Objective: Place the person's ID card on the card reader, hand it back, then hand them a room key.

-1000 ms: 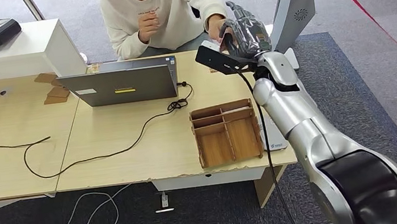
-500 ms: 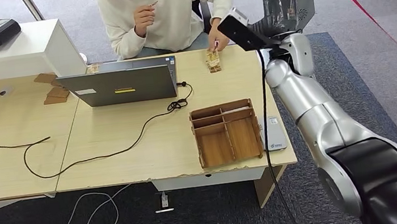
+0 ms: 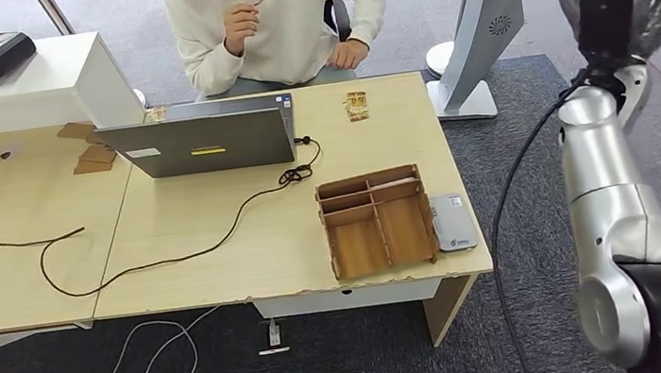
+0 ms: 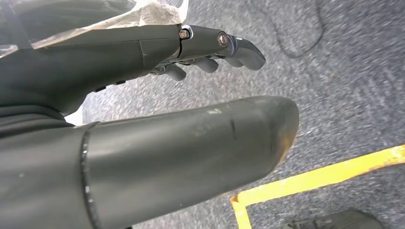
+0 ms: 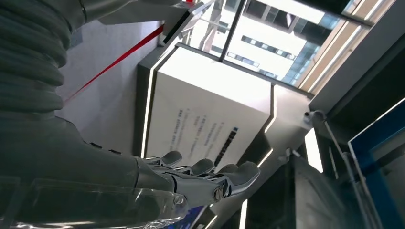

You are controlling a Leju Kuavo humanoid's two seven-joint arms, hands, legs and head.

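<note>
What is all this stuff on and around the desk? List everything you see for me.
Laptop: one, grey, far side of the desk.
Wooden tray: one, brown, compartments, near right of the desk.
Card reader: one, grey, right of the tray.
Key tag: one, tan, far edge, before the person.
Cable: one, black, across the desk.
Desk: one, light wood.
Display stand: one, grey, on the floor right of the desk.
Person: one, cream sweater, seated behind the desk.
Right hand: raised off to the right, holding nothing.
Left hand: hanging over the carpet, holding nothing.

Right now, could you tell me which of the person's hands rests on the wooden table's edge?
The person's lower hand, nearest the white stand; the other is raised at the chest.
</note>
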